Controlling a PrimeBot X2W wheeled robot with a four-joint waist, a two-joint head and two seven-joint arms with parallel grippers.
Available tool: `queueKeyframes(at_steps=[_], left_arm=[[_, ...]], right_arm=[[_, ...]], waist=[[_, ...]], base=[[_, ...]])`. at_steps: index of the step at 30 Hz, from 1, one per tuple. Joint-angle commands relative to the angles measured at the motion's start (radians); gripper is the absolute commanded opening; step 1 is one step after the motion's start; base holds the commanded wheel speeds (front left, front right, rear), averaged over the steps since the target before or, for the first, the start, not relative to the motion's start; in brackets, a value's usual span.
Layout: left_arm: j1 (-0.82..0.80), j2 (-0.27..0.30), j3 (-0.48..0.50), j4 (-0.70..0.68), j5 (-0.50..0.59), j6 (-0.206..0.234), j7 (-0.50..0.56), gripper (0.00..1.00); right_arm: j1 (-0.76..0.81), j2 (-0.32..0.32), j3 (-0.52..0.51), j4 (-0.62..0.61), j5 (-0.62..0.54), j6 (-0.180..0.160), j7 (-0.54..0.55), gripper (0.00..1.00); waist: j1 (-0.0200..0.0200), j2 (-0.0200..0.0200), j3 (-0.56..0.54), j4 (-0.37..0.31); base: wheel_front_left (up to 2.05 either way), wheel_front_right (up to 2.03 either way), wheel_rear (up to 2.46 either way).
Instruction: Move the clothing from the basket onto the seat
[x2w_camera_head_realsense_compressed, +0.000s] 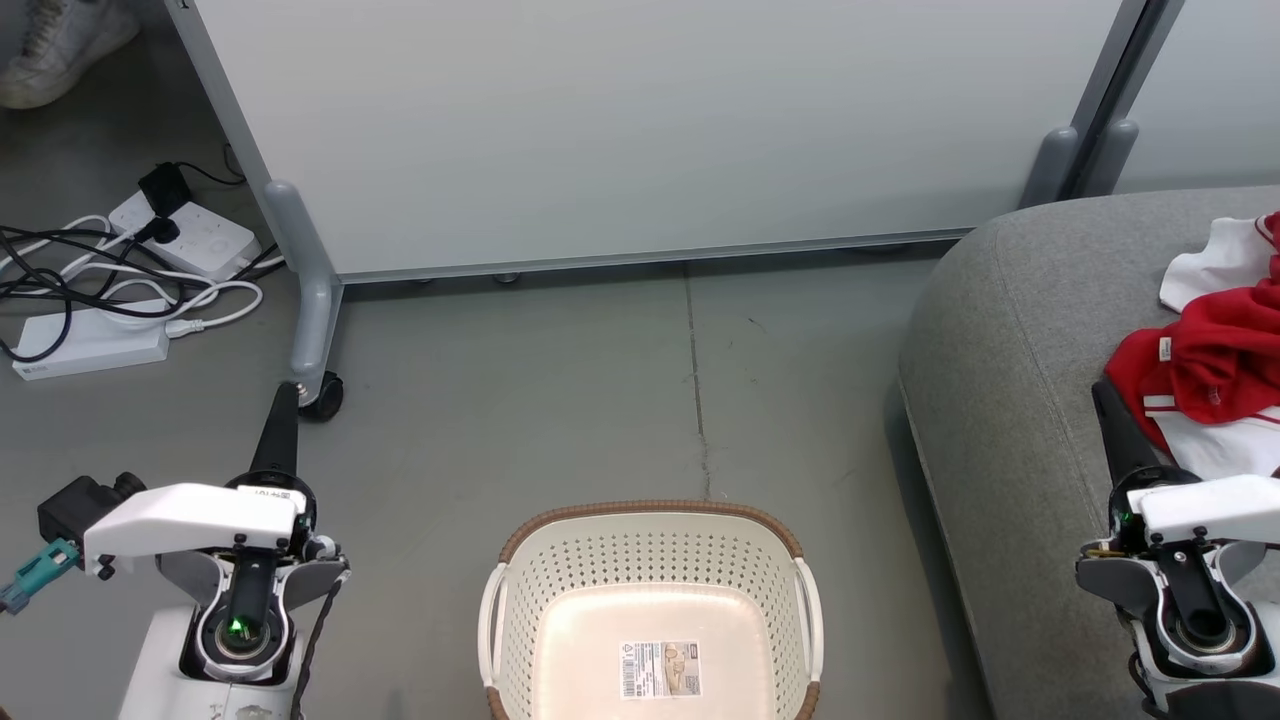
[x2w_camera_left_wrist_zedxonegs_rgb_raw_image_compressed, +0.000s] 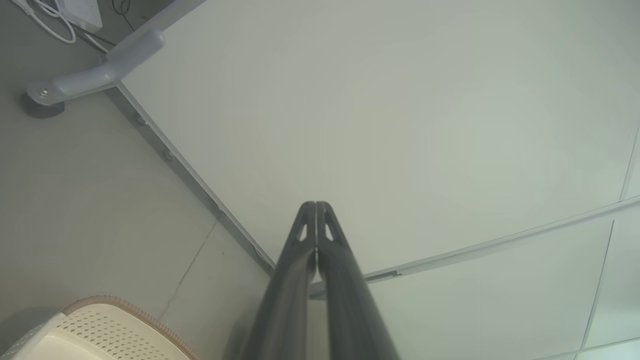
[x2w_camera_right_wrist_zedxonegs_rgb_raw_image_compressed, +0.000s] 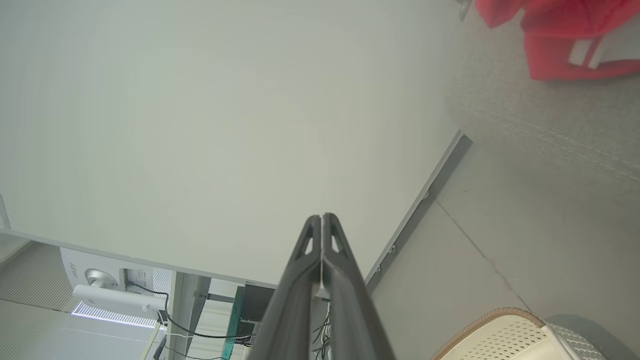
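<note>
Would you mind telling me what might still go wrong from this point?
The shut right gripper stands right beside the red clothing on the grey sofa; moving off, it might snag a garment. On the floor at the robot's left lie power strips and cables; its wheels might catch them.

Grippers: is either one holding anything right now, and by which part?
Nothing is held. The left gripper and right gripper are both shut empty, fingers together; the clothing lies on the seat.

I see the grey floor (x2w_camera_head_realsense_compressed: 560, 400) carrying the basket (x2w_camera_head_realsense_compressed: 650, 560), two power strips (x2w_camera_head_realsense_compressed: 90, 345) and the seat (x2w_camera_head_realsense_compressed: 1010, 350); the clothing (x2w_camera_head_realsense_compressed: 1215, 350) lies on the seat.
</note>
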Motion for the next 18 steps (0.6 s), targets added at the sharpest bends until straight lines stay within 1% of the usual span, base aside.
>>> queueKeyframes(at_steps=[1,18], left_arm=[[-0.029,0.000,0.012,0.002,-0.019,-0.009,0.006,0.00],[-0.076,-0.023,0.051,0.053,-0.122,-0.043,0.037,0.00]], right_arm=[[-0.020,-0.008,-0.009,0.005,0.021,0.002,0.005,0.00],[-0.062,-0.009,-0.028,0.062,0.147,0.002,0.017,0.00]], waist=[[0.0000,0.0000,0.000,0.000],[0.0000,0.0000,-0.003,0.003]], base=[[0.00,0.00,0.00],[0.00,0.00,0.00]])
